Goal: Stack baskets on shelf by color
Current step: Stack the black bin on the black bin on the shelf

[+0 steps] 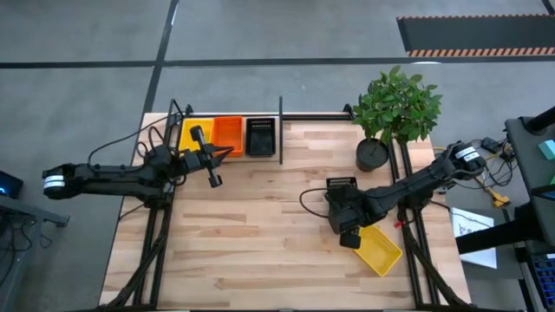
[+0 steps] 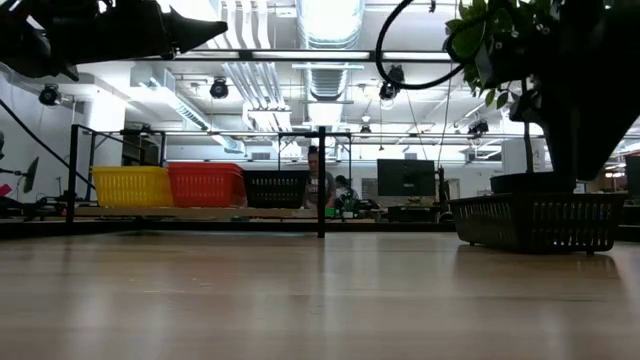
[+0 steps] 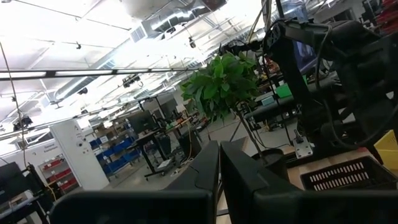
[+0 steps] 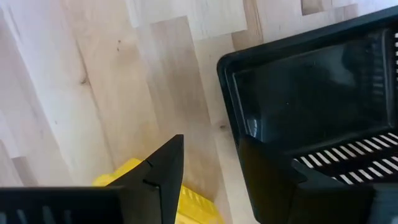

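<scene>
step in hand: pickup of loose black plastic mesh basket point(image 1: 341, 185) at table centre-right, just beside right gripper point(image 4: 211, 180); jaws part open, holding nothing. left gripper point(image 1: 227, 153) shut, empty, near shelf point(image 1: 225, 117). next: straddle basket rim, close.

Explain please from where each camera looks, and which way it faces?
High view: above, straight down on both arms, shelf, plant.
Low view: table height, level toward the shelf's baskets; an arm overhead.
Left wrist view: behind the shut left pincer, facing the plant.
Right wrist view: above the open right pincer, facing down on the black basket.
Shared: black basket in low and right wrist views.
</scene>
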